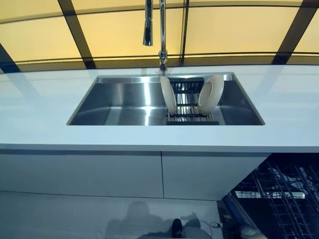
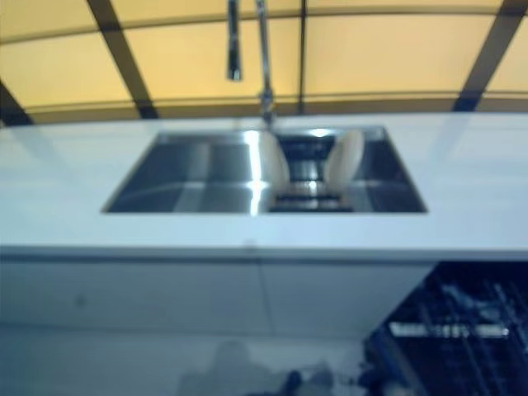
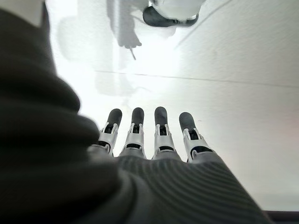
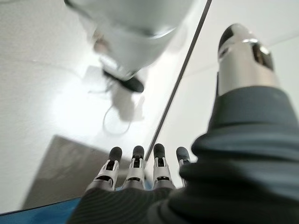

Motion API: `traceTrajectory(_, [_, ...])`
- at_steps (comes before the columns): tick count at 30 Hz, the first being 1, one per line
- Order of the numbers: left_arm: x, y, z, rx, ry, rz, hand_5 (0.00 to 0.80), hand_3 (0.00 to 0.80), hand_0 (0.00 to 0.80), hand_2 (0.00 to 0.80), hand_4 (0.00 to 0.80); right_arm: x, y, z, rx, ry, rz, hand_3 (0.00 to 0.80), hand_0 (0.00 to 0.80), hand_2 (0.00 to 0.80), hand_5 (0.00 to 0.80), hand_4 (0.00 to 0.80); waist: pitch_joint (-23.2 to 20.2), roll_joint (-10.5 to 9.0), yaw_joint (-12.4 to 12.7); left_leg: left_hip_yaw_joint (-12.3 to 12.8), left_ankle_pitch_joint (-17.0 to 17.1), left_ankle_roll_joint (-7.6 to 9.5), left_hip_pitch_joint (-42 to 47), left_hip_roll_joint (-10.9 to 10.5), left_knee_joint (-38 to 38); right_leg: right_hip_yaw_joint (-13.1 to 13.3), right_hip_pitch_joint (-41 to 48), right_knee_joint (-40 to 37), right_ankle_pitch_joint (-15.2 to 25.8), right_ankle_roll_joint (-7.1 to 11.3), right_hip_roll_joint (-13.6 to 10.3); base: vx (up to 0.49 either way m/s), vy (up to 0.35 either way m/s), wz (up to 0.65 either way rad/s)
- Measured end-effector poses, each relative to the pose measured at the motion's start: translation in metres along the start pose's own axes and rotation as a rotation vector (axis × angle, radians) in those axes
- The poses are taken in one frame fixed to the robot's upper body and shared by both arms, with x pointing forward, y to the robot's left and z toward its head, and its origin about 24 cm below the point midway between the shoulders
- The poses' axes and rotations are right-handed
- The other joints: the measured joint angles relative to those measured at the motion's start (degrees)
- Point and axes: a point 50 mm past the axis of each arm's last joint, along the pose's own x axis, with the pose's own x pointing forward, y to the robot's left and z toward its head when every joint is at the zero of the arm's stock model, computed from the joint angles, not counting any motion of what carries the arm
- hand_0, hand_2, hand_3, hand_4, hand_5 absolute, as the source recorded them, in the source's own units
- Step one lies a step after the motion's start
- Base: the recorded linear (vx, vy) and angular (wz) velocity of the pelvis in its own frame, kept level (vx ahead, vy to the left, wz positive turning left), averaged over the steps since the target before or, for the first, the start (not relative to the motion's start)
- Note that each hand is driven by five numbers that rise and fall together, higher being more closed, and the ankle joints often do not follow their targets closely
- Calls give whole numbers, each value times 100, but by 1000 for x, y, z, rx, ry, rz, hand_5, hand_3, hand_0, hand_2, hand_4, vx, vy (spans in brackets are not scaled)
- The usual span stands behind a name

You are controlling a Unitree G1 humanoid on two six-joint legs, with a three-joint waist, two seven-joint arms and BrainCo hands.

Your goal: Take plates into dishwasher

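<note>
Standing on edge, two plates (image 1: 168, 94) (image 1: 211, 93) in rack (image 1: 188, 102), right half of sink (image 1: 119, 102); dishwasher (image 1: 279, 199) near-right; left hand (image 3: 154, 140) and right hand (image 4: 140, 175) hang low, fingers straight, empty; right hand likely nearer.

Bright glare streaks the steel sink (image 1: 124, 102) – the right eye view blurred, wrist views washed out over the floor (image 3: 243, 70).

Left hand (image 3: 154, 154): dark ribbed cover over back and wrist; silver fingers (image 3: 161, 135) in a row beyond it, rounded dark tips. Right hand (image 4: 140, 182): same cover, silver thumb (image 4: 240, 56), dark-tipped, set apart.
</note>
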Motion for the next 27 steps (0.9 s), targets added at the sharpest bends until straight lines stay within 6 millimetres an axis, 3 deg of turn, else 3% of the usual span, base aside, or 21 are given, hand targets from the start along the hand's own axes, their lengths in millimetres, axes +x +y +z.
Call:
traceTrajectory(4, [0,30,7,54,-22,64,0,0,0,0,0,-13,11,35,-165,-86,304,0,0,0,0,0,51,-278,132,-27,9,5,-87,12,42,-196,-9,25,14,60,-98,62,-42,2])
traceTrajectory(8, [0,43,-2,61,5,87,0,0,0,0,0,-50,4,84,-307,-231,451,0,0,0,0,0,50,-289,117,5,25,-12,-84,-4,49,-189,29,-72,81,156,-107,50,10,0])
traceTrajectory(17, [2,51,-16,21,48,99,0,0,0,0,0,-116,2,149,-105,-572,840,0,0,0,0,0,40,-305,-36,161,87,42,141,11,-146,-129,174,-162,113,202,-84,50,-1,-6])
traceTrajectory(20, [2,49,-18,43,42,99,0,0,0,0,0,-141,-19,187,121,-848,823,0,0,0,0,0,36,-306,-58,277,93,51,259,16,-217,-127,190,-171,114,215,-80,46,5,-14])
traceTrajectory(27, [2,47,-9,53,1,100,0,0,0,0,0,-222,-93,255,401,-1394,457,0,0,0,0,0,44,-229,-62,363,97,57,422,22,-333,-62,251,-126,115,214,-37,51,0,-7])
